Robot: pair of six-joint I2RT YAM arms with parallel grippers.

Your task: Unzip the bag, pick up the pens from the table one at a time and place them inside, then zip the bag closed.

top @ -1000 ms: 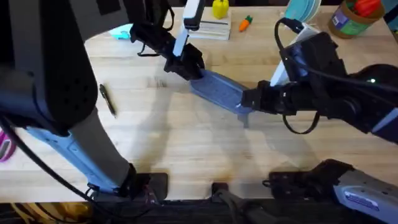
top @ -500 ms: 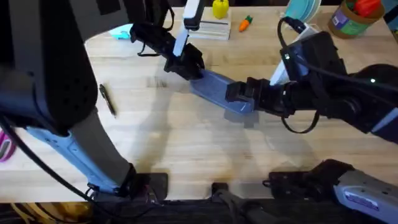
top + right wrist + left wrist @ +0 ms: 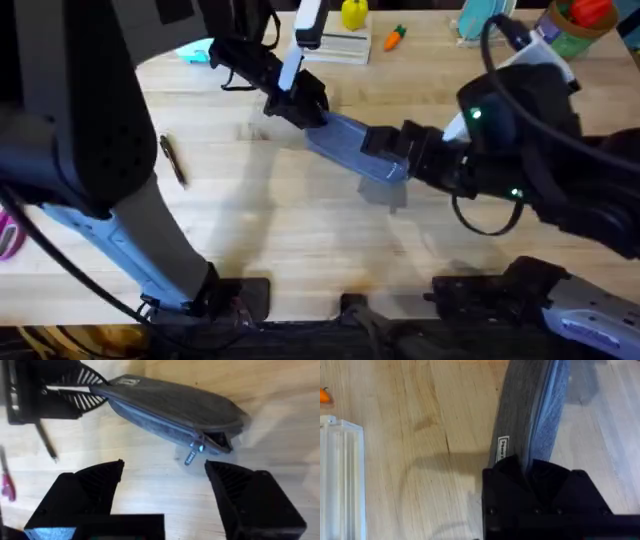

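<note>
The blue-grey bag (image 3: pixel 345 140) is held slanted above the table (image 3: pixel 300 230). My left gripper (image 3: pixel 308 108) is shut on the bag's far-left end, and the left wrist view shows the fabric (image 3: pixel 530 410) pinched in that gripper (image 3: pixel 529 464). Over the bag's right end my right gripper (image 3: pixel 385 152) stands open. In the right wrist view its fingers (image 3: pixel 90 490) straddle the small metal zipper pull (image 3: pixel 192 455) without touching it. The bag (image 3: pixel 170 405) looks zipped shut. One dark pen (image 3: pixel 173 160) lies on the table at the left, also visible as a pen (image 3: pixel 46 442) in the right wrist view.
Along the far edge sit a white ridged tray, a yellow toy (image 3: pixel 353 13), an orange carrot toy (image 3: pixel 396 36), a teal plate (image 3: pixel 485 15) and a jar (image 3: pixel 570 25). Pink scissors (image 3: pixel 8 235) lie at the left edge. Bare wood spans the front middle.
My right gripper has opened and risen a little over the bag's right end, and its wrist has swung up. The left gripper and bag have stayed put.
</note>
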